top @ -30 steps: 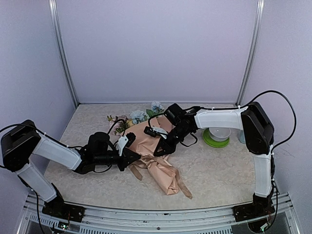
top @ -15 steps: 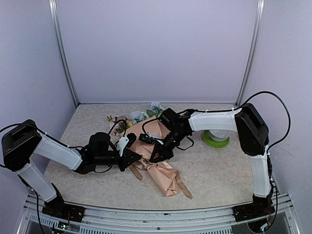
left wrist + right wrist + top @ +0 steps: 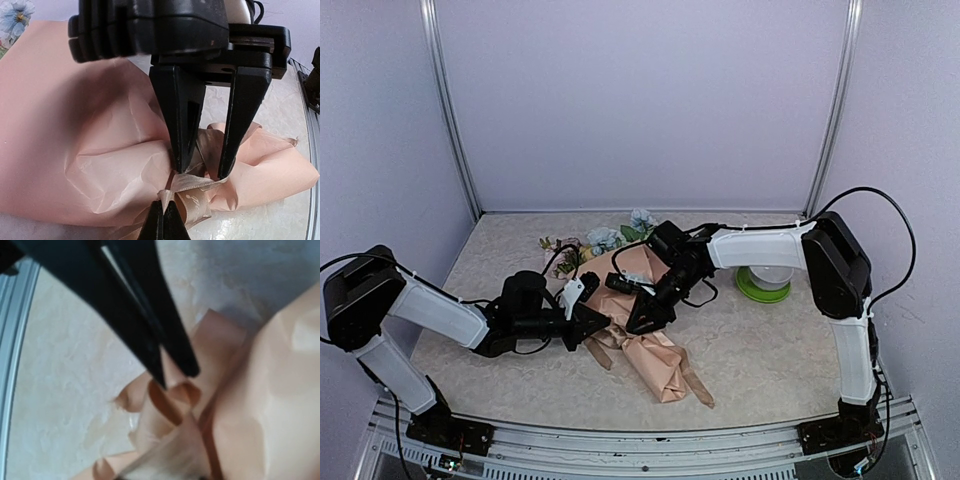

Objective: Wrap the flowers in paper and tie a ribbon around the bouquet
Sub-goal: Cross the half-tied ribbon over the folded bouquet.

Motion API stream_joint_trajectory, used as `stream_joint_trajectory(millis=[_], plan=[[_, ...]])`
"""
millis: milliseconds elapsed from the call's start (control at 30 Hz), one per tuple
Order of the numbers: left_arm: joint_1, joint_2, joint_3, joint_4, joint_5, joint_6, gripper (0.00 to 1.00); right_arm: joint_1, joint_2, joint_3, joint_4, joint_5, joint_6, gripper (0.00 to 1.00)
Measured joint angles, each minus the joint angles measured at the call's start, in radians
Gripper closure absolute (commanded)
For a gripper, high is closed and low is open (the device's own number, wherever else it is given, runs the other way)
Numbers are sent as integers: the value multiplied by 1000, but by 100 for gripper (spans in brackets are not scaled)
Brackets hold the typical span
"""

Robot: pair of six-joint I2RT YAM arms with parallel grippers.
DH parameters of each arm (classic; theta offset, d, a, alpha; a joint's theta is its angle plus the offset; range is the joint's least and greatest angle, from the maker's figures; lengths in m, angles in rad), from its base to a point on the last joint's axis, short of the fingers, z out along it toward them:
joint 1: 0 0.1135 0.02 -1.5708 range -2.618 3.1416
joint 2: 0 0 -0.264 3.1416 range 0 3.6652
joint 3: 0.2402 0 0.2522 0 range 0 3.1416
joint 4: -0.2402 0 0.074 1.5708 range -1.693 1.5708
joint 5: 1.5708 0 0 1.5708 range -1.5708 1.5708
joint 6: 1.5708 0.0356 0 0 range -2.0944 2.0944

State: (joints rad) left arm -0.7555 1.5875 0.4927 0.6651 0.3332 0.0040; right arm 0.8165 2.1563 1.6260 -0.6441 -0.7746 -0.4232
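1. The bouquet [image 3: 655,360] lies on the counter [image 3: 760,350] with its thin tail at the near end. Its paper [image 3: 75,125] looks light and crinkly, so a hard squeeze would crush it.
2. The ribbon [image 3: 192,187] around the narrow neck is soft and floppy. It is best held by a loop or an end.
3. The left fingers [image 3: 164,220] are pinched tight on the ribbon. The left arm [image 3: 440,315] reaches in low.
4. The right fingers [image 3: 640,320] point down and are a little apart around a ribbon loop.
5. The flowers [image 3: 605,238] poke out at the far end.
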Motion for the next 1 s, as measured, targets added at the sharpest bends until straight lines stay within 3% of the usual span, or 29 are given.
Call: stream_joint_trajectory(millis=[233,367,400,900,1000], plan=[[-3,0,0,0,0,0,100,13,0,7,-26,62,-10,67],[-3,0,0,0,0,0,100,23,0,12,-45,89,-19,96],[-3,0,1,0,0,1,100,24,1,12,-48,96,-18,100],[-5,-2,1,-1,0,1,100,6,-42,0,45,121,103,100],[-5,-2,1,-1,0,1,100,-15,-70,-20,82,102,137,96]])
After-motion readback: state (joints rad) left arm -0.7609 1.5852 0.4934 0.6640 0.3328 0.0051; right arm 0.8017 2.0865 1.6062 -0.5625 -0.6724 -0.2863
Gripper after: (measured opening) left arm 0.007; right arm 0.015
